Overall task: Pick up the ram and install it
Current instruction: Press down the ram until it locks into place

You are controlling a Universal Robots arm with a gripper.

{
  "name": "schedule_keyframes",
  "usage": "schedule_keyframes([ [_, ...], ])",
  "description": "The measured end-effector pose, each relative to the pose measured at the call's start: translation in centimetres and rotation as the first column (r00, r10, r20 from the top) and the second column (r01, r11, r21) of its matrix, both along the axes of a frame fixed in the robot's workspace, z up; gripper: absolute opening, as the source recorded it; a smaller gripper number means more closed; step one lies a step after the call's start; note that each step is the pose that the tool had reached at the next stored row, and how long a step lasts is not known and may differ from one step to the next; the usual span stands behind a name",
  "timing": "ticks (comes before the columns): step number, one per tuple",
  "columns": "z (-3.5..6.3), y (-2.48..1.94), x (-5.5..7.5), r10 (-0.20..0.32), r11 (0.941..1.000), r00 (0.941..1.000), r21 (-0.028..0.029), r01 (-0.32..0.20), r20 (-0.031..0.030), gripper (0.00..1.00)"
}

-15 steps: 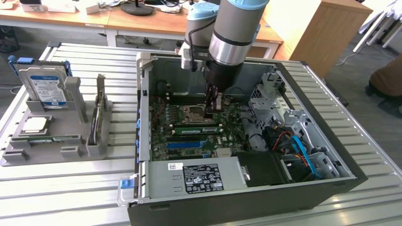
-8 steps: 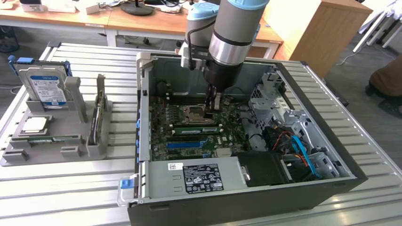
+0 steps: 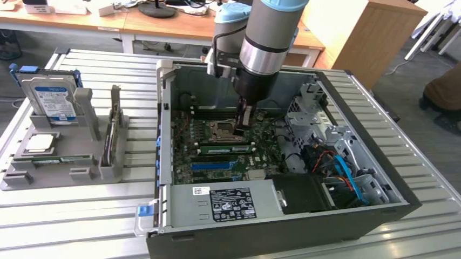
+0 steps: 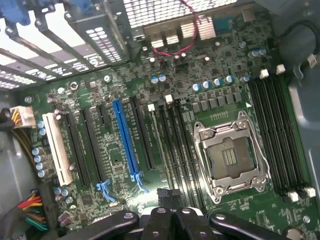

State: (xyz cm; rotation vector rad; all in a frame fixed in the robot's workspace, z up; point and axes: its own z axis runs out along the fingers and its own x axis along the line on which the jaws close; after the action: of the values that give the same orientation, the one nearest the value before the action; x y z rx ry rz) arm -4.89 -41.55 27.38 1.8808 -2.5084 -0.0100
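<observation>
In the exterior view my gripper (image 3: 245, 123) reaches down into the open computer case (image 3: 374, 178), just over the motherboard beside the CPU socket (image 3: 222, 128). Its fingers are shut and I see nothing between them. A long green ram stick (image 3: 225, 147) lies along the memory slots right in front of the fingertips; whether it is fully seated I cannot tell. In the wrist view the shut gripper (image 4: 169, 197) hangs over the dark memory slots (image 4: 175, 150) next to the open socket (image 4: 231, 159).
A grey holder (image 3: 43, 175) on the exterior view's left carries a hard drive (image 3: 54, 102), a silver processor (image 3: 41, 142), a thin green strip (image 3: 58, 159) and an upright card (image 3: 112, 135). The case walls, drive cage (image 3: 317, 113) and cables (image 3: 338, 172) stand clear of the gripper.
</observation>
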Motion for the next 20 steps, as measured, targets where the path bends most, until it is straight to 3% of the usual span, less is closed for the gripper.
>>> schedule_keyframes([
  [6, 0.0, 0.0, 0.0, -0.083, 0.9965, 0.9965, 0.0, 0.083, -0.0001, 0.11],
  [11, -0.01, 0.0, 0.0, -0.157, 0.9875, 0.9875, -0.0001, 0.157, -0.0001, 0.11],
  [15, -0.03, 0.0, 0.0, -0.218, 0.976, 0.976, -0.0001, 0.218, -0.0001, 0.11],
  [20, -0.05, 0.0, 0.0, -0.297, 0.9547, 0.9547, -0.0002, 0.297, -0.0001, 0.11],
])
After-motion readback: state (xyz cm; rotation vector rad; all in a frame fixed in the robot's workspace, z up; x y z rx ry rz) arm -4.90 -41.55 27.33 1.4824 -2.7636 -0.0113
